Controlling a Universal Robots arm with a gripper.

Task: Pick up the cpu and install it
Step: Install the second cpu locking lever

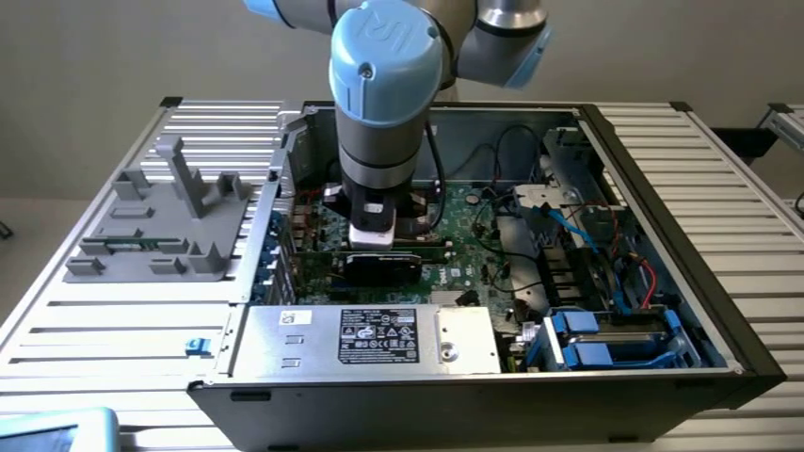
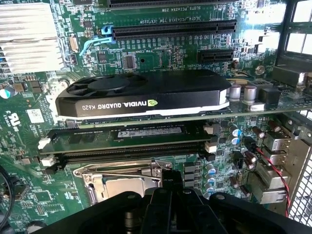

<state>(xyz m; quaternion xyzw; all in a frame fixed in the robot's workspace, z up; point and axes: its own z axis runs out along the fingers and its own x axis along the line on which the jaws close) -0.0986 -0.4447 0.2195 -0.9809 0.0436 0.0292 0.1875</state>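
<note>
My gripper (image 1: 377, 247) hangs low inside the open computer case (image 1: 653, 198), just above the motherboard (image 1: 472, 235) and beside the black graphics card (image 1: 380, 266). In the wrist view the gripper's black body (image 2: 173, 183) sits right over the socket with its metal frame (image 2: 92, 178). Inside that frame lies a flat silver-grey square that looks like the cpu (image 2: 122, 187). The gripper body hides part of it, but it is sitting in the socket, not being held.
An NVIDIA graphics card (image 2: 141, 95) and a memory stick (image 2: 131, 132) stand just past the socket. A finned heatsink (image 2: 29, 36) lies farther off. The power supply (image 1: 364, 334), blue drive bays (image 1: 616, 339) and cables crowd the case. A grey fixture (image 1: 164, 221) stands on the table at the exterior view's left.
</note>
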